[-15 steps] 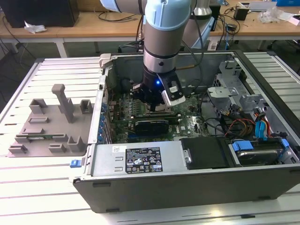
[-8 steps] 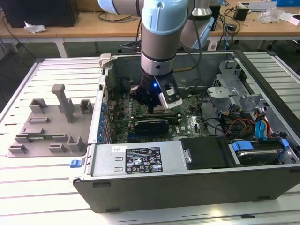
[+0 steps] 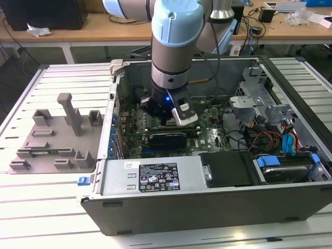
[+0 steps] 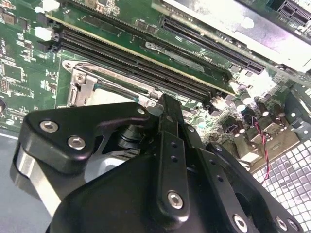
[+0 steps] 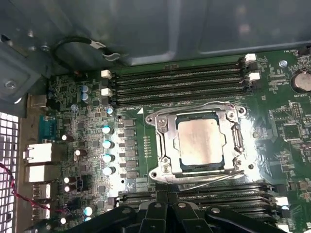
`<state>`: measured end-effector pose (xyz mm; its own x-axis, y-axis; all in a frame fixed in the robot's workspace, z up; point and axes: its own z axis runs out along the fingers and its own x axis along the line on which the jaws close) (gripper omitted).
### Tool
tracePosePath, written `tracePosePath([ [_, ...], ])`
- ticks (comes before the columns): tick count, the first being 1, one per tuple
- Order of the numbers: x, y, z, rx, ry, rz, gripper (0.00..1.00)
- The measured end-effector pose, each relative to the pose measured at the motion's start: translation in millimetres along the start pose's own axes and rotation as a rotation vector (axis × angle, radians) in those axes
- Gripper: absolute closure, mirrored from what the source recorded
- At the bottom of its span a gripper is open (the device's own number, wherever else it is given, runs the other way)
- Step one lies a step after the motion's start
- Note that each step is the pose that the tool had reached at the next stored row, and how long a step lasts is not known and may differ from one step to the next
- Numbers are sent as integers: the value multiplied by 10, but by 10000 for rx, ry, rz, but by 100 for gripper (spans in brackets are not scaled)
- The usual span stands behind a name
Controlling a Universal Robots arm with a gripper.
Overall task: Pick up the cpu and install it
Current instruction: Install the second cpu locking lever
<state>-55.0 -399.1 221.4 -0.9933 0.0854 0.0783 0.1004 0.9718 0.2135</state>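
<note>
The cpu, a small square chip with a silvery top, lies flat inside the metal socket frame on the green motherboard. My gripper hangs just above the board beside the socket, its black fingers pressed together with nothing between them. In the second wrist view the gripper covers most of the socket, with a corner of the frame showing past it. In the exterior view the gripper reaches down into the open computer case, over the motherboard.
A grey plastic tray with upright posts sits outside the case on the exterior view's left. Memory slots run along both sides of the socket. A power supply, drive cage and loose cables crowd the case.
</note>
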Motion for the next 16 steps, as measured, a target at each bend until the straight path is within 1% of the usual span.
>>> tracePosePath([
  [4,1,-1,3,-1,0,1,89],
  [5,1,-3,10,-50,2,-1,89],
  [6,-1,-9,20,-116,8,-7,89],
  [8,-3,-22,31,-174,10,-11,89],
  [10,-6,-37,48,-251,10,-18,89],
  [11,-7,-40,58,-277,10,-18,89],
  [14,-13,-45,77,-287,13,-19,89],
  [16,-17,-47,90,-437,28,-29,89],
])
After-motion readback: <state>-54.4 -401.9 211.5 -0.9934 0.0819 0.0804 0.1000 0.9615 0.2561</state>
